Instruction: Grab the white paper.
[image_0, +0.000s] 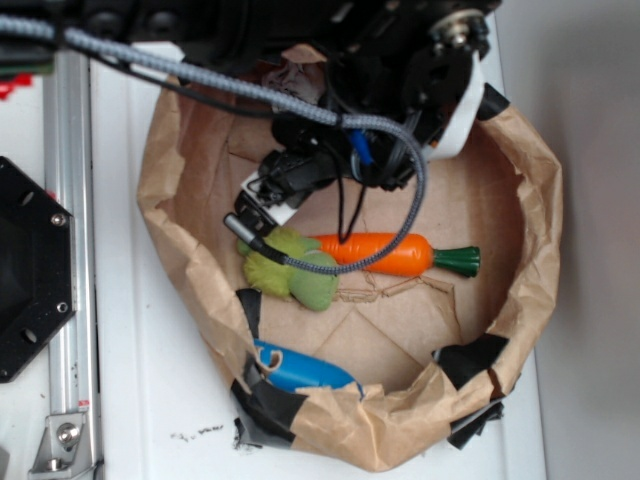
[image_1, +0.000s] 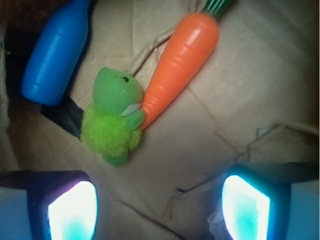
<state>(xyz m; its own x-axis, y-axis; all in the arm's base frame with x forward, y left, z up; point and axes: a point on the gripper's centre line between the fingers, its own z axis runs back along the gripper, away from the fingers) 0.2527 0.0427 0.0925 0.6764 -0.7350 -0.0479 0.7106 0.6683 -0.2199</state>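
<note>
Hanging with jaws apart, the gripper (image_1: 159, 210) has bare brown paper floor (image_1: 220, 100) beside the green plush toy (image_1: 114, 116).

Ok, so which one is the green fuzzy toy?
Look inside the round brown paper basket, where an orange carrot lies across the middle. The toy sits at the carrot's pointed tip, touching it. It is the only fuzzy green thing; the blue bottle nearby is smooth.
</note>
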